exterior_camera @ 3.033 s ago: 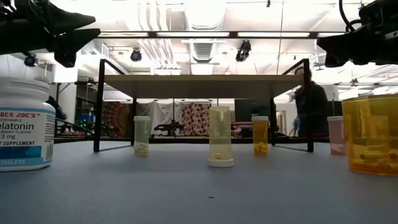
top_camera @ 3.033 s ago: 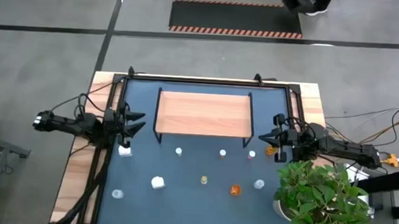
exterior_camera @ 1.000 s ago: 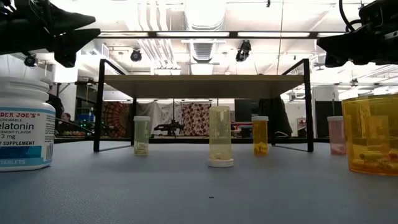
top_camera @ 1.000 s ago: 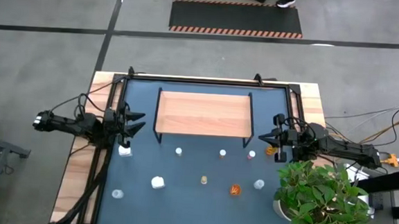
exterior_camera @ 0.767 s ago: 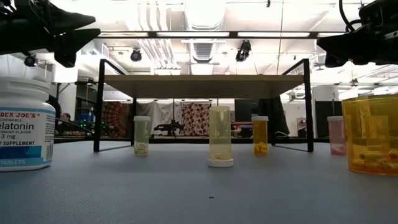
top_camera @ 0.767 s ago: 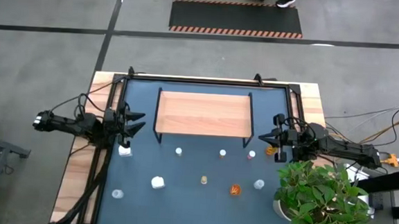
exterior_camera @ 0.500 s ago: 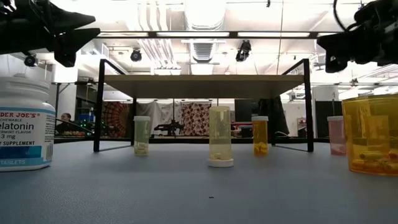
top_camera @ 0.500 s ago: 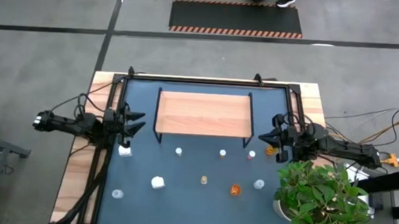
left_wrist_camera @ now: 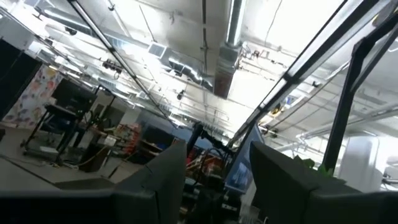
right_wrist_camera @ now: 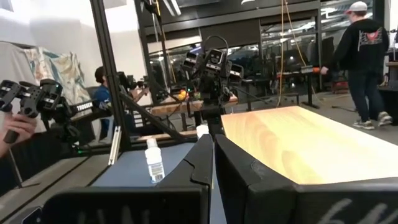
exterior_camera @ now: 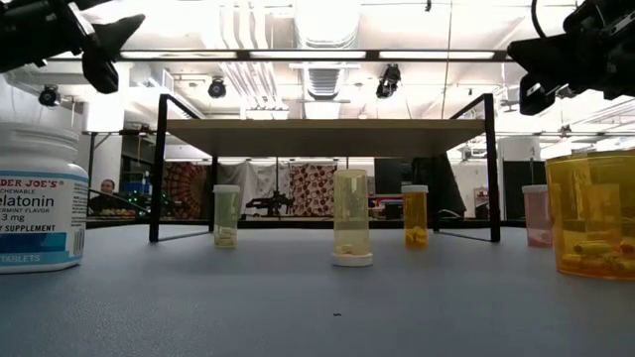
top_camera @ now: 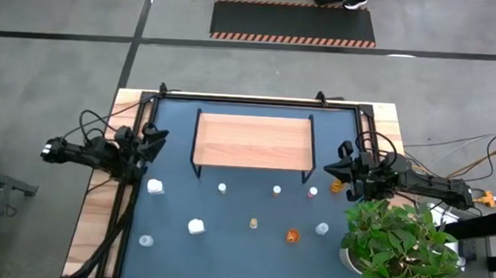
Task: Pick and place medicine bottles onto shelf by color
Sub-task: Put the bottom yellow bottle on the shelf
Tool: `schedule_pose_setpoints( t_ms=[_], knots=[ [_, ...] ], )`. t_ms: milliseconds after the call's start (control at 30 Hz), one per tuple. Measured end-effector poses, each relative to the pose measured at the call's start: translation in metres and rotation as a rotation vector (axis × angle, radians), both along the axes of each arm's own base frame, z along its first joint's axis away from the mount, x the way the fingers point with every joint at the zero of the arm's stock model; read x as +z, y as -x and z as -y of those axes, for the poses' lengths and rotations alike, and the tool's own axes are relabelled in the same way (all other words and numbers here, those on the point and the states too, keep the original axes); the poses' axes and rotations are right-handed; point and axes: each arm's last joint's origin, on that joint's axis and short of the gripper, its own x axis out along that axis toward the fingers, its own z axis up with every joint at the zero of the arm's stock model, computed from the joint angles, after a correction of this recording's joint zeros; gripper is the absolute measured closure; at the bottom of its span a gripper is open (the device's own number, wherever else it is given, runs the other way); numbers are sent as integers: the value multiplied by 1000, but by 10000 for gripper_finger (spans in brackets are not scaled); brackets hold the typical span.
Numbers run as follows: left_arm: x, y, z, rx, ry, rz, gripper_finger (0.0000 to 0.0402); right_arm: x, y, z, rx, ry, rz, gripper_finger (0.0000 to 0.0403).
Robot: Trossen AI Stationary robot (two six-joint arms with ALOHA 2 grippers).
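While the shut right gripper [top_camera: 331, 171] stays beside the shelf [top_camera: 252, 142], the empty, parted left gripper [top_camera: 153, 138] has tilted upward.

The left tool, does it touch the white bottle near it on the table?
Apart. In the high view the left tool sits near the shelf's corner, and bare blue table shows between it and the white bottle.

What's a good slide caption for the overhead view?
Both hands, left and right, flank the empty shelf; bottles wait below.
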Motion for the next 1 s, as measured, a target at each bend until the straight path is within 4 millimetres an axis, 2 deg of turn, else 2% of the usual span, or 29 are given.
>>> schedule_pose_setpoints(
  t_ms=[400, 633, 867, 1000],
  knots=[
    [7, 2, -2, 39, 39, 23, 240, -1, 0, 1, -29, -2, -7, 394],
    [4, -3, -1, -25, 154, 18, 240, -4, -2, 1, -28, -8, -45, 394],
    [18, -25, 4, -57, 171, -100, 240, -4, -2, 1, -27, -8, -48, 394],
    [42, -44, 9, -112, 140, -148, 240, -4, -2, 1, -27, -8, -48, 394]
  ],
)
